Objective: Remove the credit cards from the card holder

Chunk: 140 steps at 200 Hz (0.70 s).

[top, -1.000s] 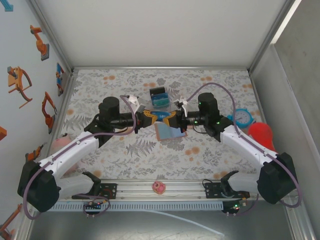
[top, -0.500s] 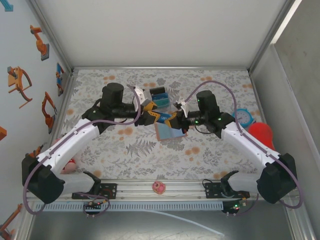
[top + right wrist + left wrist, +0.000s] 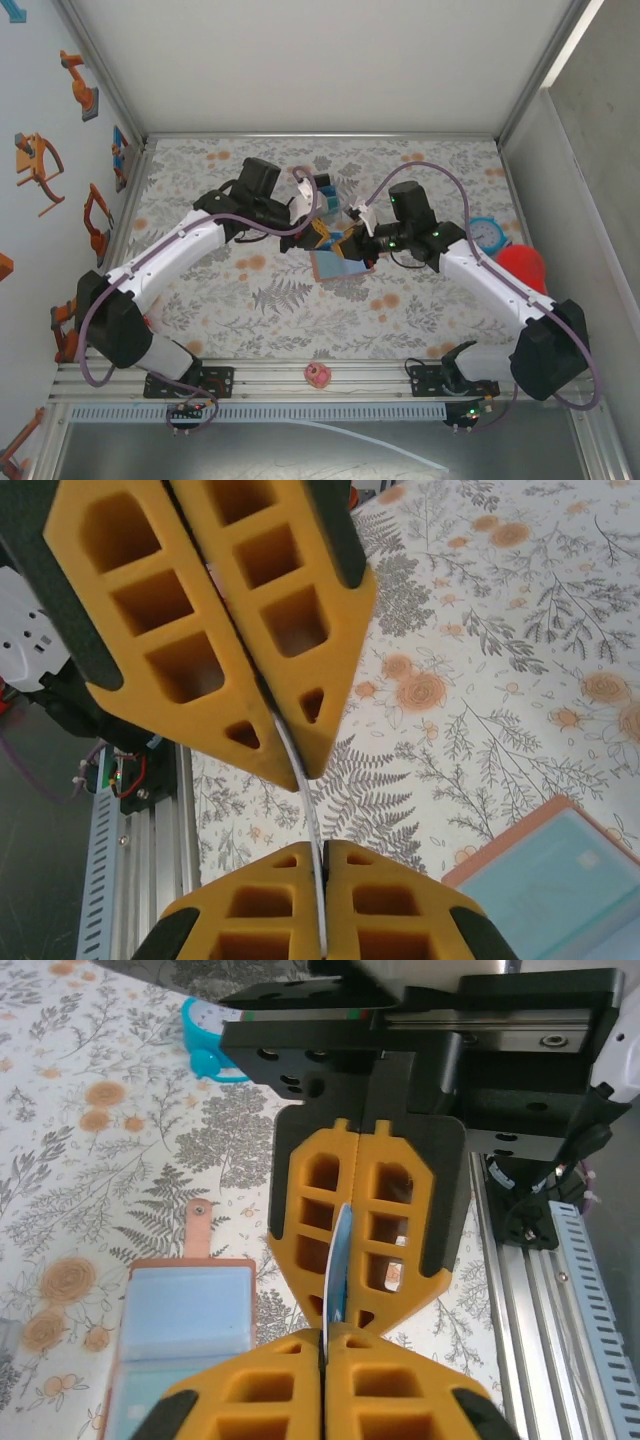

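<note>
Over the middle of the flowered table [image 3: 250, 300] the two arms meet nose to nose. The left gripper [image 3: 320, 234] and the right gripper [image 3: 344, 243] are almost tip to tip, each with its yellow fingers pressed together on the same credit card [image 3: 337, 1260]. From the left wrist the card shows edge-on as a thin pale blue sliver. It rises out of the closed left gripper [image 3: 325, 1345] and runs into the shut jaws of the right gripper [image 3: 345, 1310] opposite. The right wrist gives the mirror of it: the card [image 3: 305, 805] is a thin line pinched in that gripper [image 3: 322, 855], with the left one [image 3: 290, 765] clamped on its far end. The card holder [image 3: 337, 266] lies open and flat on the cloth just on the near side of the fingertips, blue-grey pockets up [image 3: 180, 1325]. A small black box [image 3: 320, 193] sits just beyond the left gripper, and a blue clock [image 3: 487, 233] stands well off to the right.
</note>
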{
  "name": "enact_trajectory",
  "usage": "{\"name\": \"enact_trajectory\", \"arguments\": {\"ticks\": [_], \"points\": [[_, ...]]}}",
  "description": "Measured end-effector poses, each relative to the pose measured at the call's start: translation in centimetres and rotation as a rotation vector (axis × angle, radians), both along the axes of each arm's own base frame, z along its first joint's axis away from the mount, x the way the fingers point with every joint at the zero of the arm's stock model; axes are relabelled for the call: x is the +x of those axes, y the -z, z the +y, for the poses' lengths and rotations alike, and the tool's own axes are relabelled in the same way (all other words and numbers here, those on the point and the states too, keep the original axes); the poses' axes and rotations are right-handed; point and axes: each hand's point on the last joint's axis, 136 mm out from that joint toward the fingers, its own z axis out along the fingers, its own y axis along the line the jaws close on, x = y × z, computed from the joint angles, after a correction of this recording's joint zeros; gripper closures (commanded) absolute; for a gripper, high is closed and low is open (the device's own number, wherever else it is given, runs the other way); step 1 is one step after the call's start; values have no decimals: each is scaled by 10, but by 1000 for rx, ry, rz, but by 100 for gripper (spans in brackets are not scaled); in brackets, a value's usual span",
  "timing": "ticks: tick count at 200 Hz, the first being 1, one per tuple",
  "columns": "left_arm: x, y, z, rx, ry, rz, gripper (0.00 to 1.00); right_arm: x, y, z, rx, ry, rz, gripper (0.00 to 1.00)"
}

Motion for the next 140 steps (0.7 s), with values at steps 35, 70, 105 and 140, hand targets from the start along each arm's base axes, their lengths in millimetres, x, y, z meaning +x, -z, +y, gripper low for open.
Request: {"name": "enact_trajectory", "arguments": {"ticks": [35, 70, 105, 140], "points": [[4, 2, 0, 8, -1, -14, 100, 8, 5, -3, -34, 45, -13, 67], [43, 4, 8, 7, -100, -94, 100, 25, 8, -12, -89, 158, -53, 51], [89, 19, 10, 9, -188, -161, 100, 45, 2, -30, -137, 329, -106, 43], [135, 48, 12, 31, -237, -180, 100, 69, 9, -55, -212, 543, -106, 42]]}}
